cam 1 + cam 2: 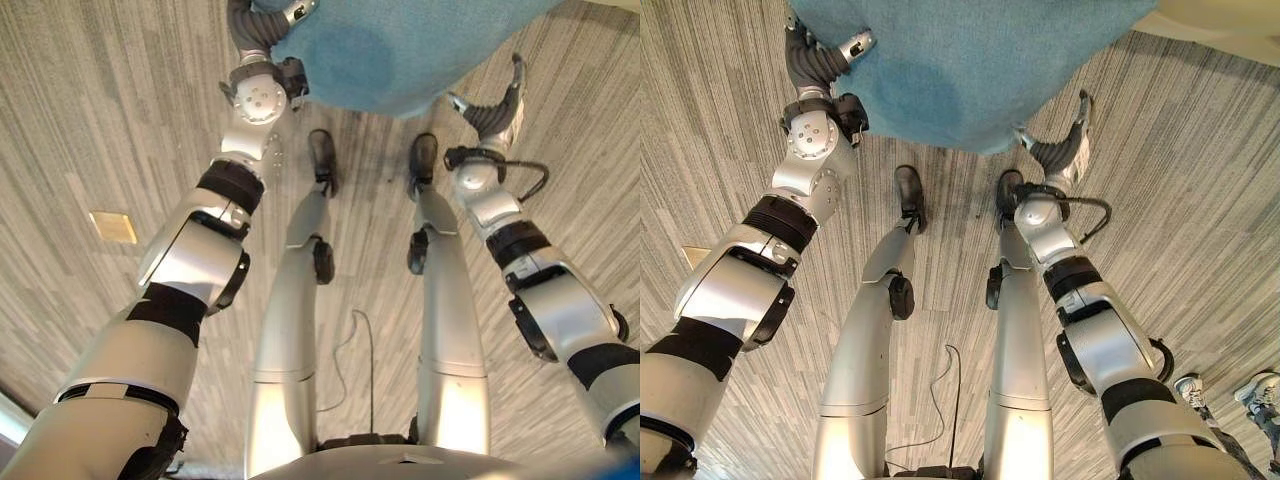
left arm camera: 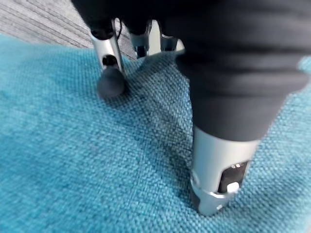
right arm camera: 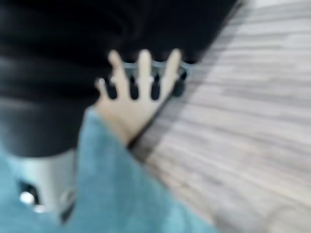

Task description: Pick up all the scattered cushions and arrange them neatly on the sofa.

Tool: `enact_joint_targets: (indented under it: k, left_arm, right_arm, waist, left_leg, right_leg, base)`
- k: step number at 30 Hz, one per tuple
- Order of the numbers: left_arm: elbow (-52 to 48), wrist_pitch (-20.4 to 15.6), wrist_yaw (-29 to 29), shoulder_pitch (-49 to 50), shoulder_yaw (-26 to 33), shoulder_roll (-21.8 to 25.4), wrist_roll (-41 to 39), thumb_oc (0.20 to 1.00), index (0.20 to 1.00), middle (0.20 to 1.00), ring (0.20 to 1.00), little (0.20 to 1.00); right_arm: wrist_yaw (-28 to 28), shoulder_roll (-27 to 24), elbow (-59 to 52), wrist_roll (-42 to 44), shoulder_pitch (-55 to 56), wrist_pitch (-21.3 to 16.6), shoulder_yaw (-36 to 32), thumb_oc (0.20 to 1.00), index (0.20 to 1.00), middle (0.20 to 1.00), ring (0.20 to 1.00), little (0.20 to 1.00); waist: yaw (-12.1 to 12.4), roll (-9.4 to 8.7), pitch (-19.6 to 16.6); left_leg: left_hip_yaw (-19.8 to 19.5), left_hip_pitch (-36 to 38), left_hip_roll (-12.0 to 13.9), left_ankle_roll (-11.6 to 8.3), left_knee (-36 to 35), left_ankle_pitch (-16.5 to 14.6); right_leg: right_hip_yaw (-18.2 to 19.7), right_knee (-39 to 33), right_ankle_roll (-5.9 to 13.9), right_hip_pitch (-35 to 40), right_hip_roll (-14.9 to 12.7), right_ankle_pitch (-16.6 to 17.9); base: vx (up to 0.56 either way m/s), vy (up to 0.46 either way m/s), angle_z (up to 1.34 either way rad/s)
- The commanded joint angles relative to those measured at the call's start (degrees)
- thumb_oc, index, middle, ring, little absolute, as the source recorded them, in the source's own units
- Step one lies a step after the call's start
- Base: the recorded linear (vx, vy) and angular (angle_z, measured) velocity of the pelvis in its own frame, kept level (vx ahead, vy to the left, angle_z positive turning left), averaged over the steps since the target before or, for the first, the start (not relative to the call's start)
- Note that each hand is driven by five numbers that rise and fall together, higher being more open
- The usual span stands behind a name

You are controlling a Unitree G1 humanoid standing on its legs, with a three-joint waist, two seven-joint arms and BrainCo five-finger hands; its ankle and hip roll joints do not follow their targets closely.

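Note:
My two open hands are at a large teal cushion [image 1: 400, 45], not yet gripping it. My left hand [image 1: 262, 30] is at the cushion's left edge. In the left wrist view its thumb [image 2: 214, 184] presses into the teal cloth [image 2: 73, 160] and its fingers [image 2: 111, 80] are spread at the edge. My right hand [image 1: 1065, 145] is at the cushion's lower right corner. In the right wrist view that corner [image 3: 102, 184] sits between the thumb and the fingers [image 3: 143, 77].
Grey wood-grain floor [image 1: 80, 120] lies all around below. A small tan square [image 1: 112, 227] is set in the floor to the left. A pale cream surface [image 1: 1225, 25] shows at the top right. A person's shoes [image 1: 1188, 390] stand at the lower right.

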Motion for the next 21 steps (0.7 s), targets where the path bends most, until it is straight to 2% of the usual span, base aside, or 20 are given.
enact_joint_targets:
  k: [1,12,14,15,17,20,21]
  left_arm:
    - [-5.4,-3.1,-1.4,-1.7,1.0,-4.2,3.3,1.0,1.0,1.0,1.0,1.0]
    - [-6.6,-3.4,-2.3,-1.6,0.2,-3.2,2.3,1.0,1.0,1.0,1.0,1.0]
    - [-8.2,-3.6,-3.3,-2.3,-0.8,-2.6,2.2,1.0,1.0,1.0,1.0,1.0]
    - [-9.3,-3.8,-3.7,-2.9,-1.1,-2.1,1.6,1.0,1.0,1.0,1.0,1.0]
    - [-9.6,-3.7,-4.1,-3.0,-1.2,-1.9,1.3,1.0,1.0,1.0,1.0,1.0]
    - [-10.8,-4.1,-5.1,-3.9,-1.6,-2.5,0.4,1.0,1.0,1.0,1.0,1.0]
    - [-11.5,-4.4,-5.7,-4.6,-2.2,-3.1,-0.2,1.0,1.0,1.0,1.0,1.0]
  right_arm:
    - [-2.6,-1.5,-1.0,-2.1,-2.7,-0.3,1.1,1.0,1.0,1.0,1.0,1.0]
    - [-1.3,-6.3,4.2,1.0,-11.3,-1.0,2.8,1.0,1.0,1.0,1.0,1.0]
    - [2.0,-8.3,4.2,2.9,-14.8,-2.6,5.5,1.0,1.0,1.0,1.0,1.0]
    - [4.6,-8.7,4.1,5.3,-17.0,-4.7,6.9,1.0,1.0,1.0,1.0,1.0]
    - [6.2,-8.9,4.7,5.6,-18.2,-5.2,8.7,1.0,1.0,1.0,1.0,1.0]
    - [10.4,-8.4,3.9,7.9,-21.4,-7.7,11.9,1.0,1.0,1.0,1.0,1.0]
    - [13.9,-6.4,2.8,11.0,-22.4,-9.7,14.0,1.0,1.0,1.0,1.0,1.0]
  waist:
    - [-2.7,5.23,-0.8]
    - [-1.5,5.77,-1.2]
    - [-1.3,5.65,-1.3]
    - [-1.0,5.71,-1.4]
    - [-0.8,5.72,-1.3]
    - [-0.3,5.7,-1.5]
    - [0.1,5.77,-1.6]
  left_leg:
    - [-3.9,0.7,0.0,-2.0,11.5,-16.2]
    - [-4.3,-1.6,0.2,-2.29,12.4,-15.9]
    - [-4.3,-2.4,0.0,-2.32,12.5,-15.7]
    - [-4.4,-2.9,0.0,-2.28,12.4,-15.4]
    - [-4.1,-3.4,0.0,-2.25,12.6,-15.4]
    - [-4.2,-4.7,0.0,-2.28,13.0,-14.9]
    - [-4.3,-5.0,0.0,-2.35,13.3,-14.7]
  right_leg:
    - [1.0,-2.9,1.94,4.1,-1.0,-1.3]
    - [1.2,-1.1,2.04,1.6,-0.8,-1.8]
    - [1.2,-0.7,2.26,1.1,-1.1,-1.7]
    - [0.8,0.0,2.47,0.6,-1.3,-2.0]
    - [0.8,0.6,2.56,0.1,-1.2,-2.1]
    - [0.7,1.7,2.88,-1.2,-1.4,-2.1]
    - [0.5,2.3,2.87,-1.5,-1.5,-2.1]
  base:
    - [0.01,-0.037,0.0]
    - [0.0,-0.015,0.0]
    - [0.01,-0.009,0.04]
    - [0.0,0.0,0.0]
    - [0.01,0.022,0.02]
    - [0.0,0.0,0.0]
    - [0.0,0.0,0.0]
